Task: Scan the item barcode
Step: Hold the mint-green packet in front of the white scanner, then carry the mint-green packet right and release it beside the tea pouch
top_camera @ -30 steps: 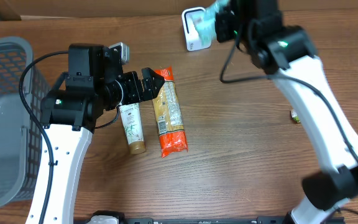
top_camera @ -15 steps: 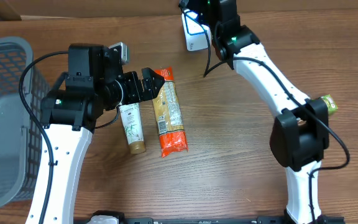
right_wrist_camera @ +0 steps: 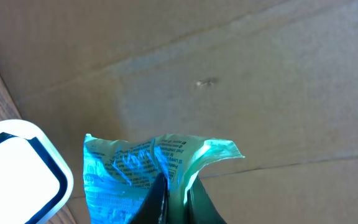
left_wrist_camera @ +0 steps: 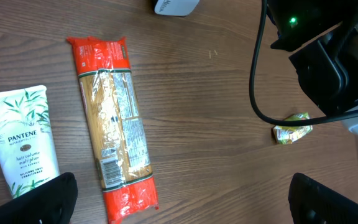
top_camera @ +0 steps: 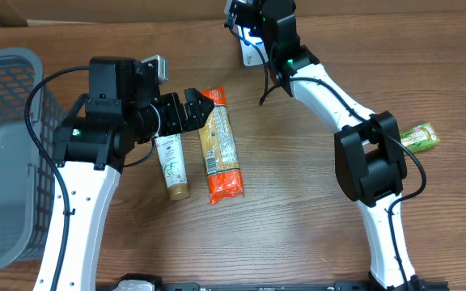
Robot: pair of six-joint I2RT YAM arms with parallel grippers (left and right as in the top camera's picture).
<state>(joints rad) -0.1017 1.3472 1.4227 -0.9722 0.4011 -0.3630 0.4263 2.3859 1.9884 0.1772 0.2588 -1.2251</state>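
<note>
The right pincer [right_wrist_camera: 178, 202] is clamped shut on the lower edge of a pale blue packet [right_wrist_camera: 129, 168], holding it just beside the white scanner [right_wrist_camera: 17, 171] at the counter's [top_camera: 298, 202] far edge. The left pincer [top_camera: 192, 109] hangs wide open above the pasta bag [top_camera: 219, 145].

Both arms built alike. Left arm [top_camera: 79, 212] and right arm [top_camera: 330, 85]: white links, black joint housings, small green lights. On my feed, a black cable [left_wrist_camera: 253, 68] trails off the right arm. Left fingers [left_wrist_camera: 42, 198] matte black.
</note>
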